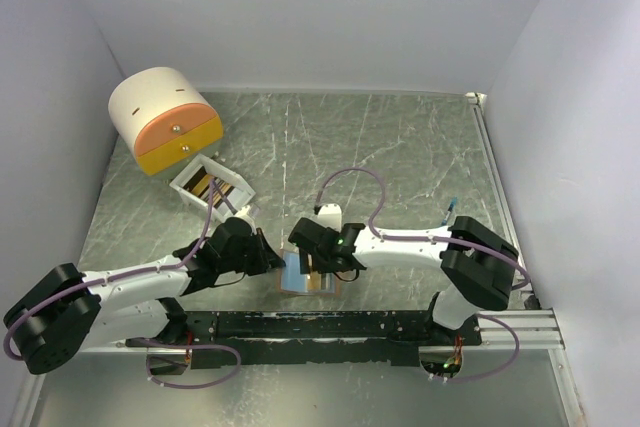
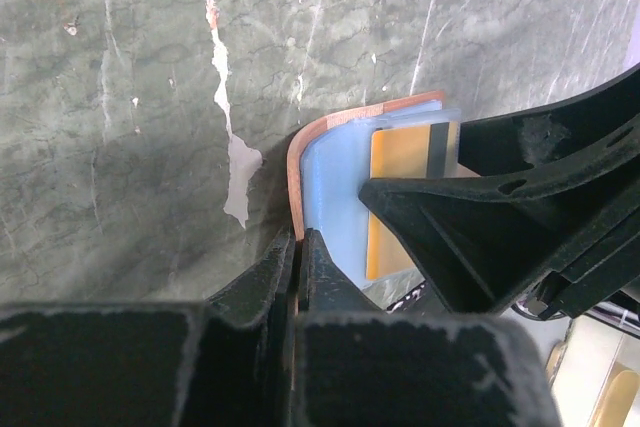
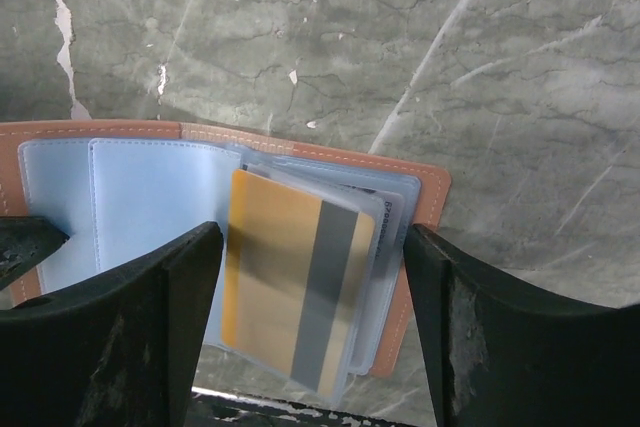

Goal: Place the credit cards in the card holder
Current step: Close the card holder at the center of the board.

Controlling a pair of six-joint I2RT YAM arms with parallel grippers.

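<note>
Though the top view hides it, the left gripper (image 2: 300, 244) pinches the card holder (image 2: 335, 187), the right gripper (image 3: 315, 239) standing wide.

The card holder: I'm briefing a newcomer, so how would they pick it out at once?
On the green marbled table, look near the near edge, centre. The card holder lies open there: salmon-brown outside, pale blue inside, unlike the white box farther back.

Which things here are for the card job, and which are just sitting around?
For the job: card holder, yellow credit card, more cards in the white box.
Just lying about: round cream-and-orange drawer unit.
</note>
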